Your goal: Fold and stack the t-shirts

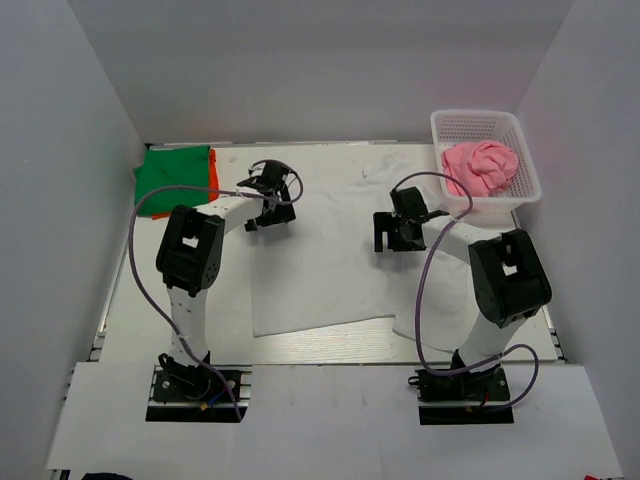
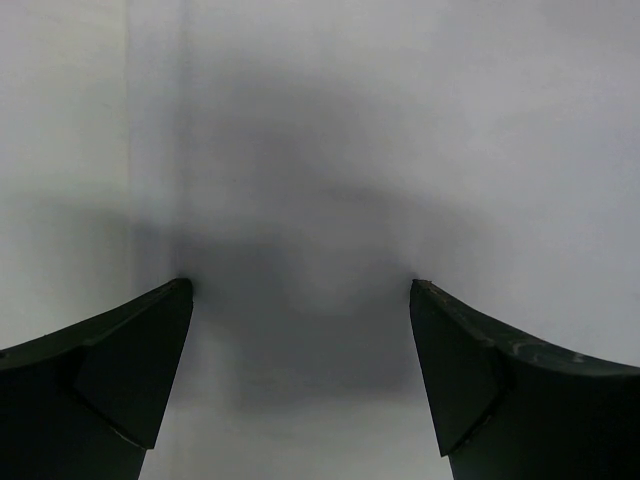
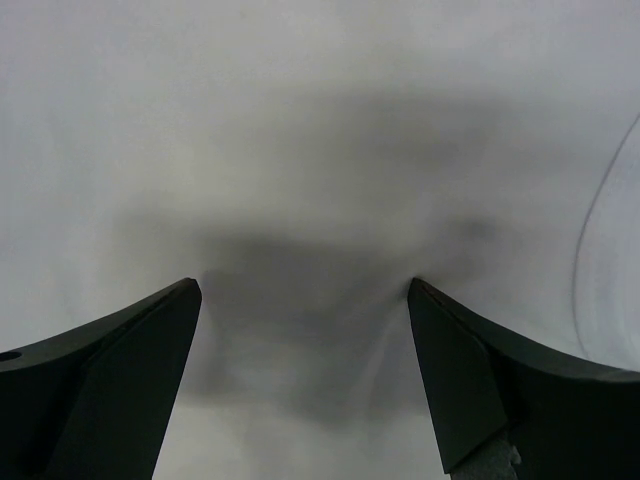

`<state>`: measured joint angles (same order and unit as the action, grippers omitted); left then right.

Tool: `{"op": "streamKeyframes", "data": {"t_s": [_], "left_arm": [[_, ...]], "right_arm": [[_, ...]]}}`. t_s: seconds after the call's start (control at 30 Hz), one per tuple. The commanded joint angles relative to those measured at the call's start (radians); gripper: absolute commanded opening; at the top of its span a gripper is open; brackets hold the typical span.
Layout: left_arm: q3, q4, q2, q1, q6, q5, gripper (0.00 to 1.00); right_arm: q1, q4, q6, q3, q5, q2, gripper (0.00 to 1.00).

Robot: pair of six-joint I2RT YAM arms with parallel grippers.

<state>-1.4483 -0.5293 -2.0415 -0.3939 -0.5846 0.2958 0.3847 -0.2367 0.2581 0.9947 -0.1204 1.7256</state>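
Top external: white t-shirt (image 1: 330, 260) spread flat on table (image 1: 320, 348), under both arms. Right gripper (image 1: 393, 235), then left gripper (image 1: 268, 205), low over it, jaws spread wide, nothing between. Far left corner: folded green t-shirt (image 1: 172, 172) atop orange t-shirt (image 1: 213, 178). Far right: pink t-shirt (image 1: 482, 166) bunched inside mesh basket (image 1: 480, 118).

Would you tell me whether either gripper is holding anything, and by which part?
Nothing is held: left gripper and right gripper are both open over the white t-shirt.
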Motion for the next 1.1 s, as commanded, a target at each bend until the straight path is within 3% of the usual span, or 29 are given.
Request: {"op": "streamKeyframes", "data": {"t_s": [0.0, 0.37, 0.43, 0.57, 0.73, 0.77, 0.93, 1.07], "left_arm": [[-0.095, -0.012, -0.067, 0.029, 0.029, 0.084, 1.00], [-0.490, -0.176, -0.351, 0.168, 0.055, 0.135, 1.00], [-0.576, -0.215, -0.364, 0.179, 0.064, 0.126, 1.00], [-0.601, -0.224, -0.321, 0.179, 0.101, 0.103, 1.00], [-0.394, -0.172, -0.070, 0.161, 0.114, 0.091, 1.00], [-0.352, -0.172, 0.043, 0.161, 0.094, 0.091, 1.00], [0.065, -0.163, 0.422, 0.170, -0.056, 0.077, 1.00], [0.404, -0.243, 0.687, 0.179, -0.228, 0.098, 1.00]], "right_arm": [[0.019, 0.023, 0.027, 0.048, 0.031, 0.074, 0.90], [0.066, -0.036, 0.033, 0.298, 0.031, 0.244, 0.90], [0.069, -0.062, 0.018, 0.332, 0.022, 0.244, 0.90], [0.079, -0.102, 0.007, 0.335, 0.021, 0.157, 0.90], [0.098, -0.093, -0.008, 0.274, 0.008, -0.028, 0.90], [0.100, -0.072, -0.005, 0.236, -0.016, -0.082, 0.90], [0.115, -0.130, 0.074, 0.063, -0.082, -0.243, 0.90], [0.137, -0.156, 0.157, -0.102, -0.111, -0.427, 0.90]]}}
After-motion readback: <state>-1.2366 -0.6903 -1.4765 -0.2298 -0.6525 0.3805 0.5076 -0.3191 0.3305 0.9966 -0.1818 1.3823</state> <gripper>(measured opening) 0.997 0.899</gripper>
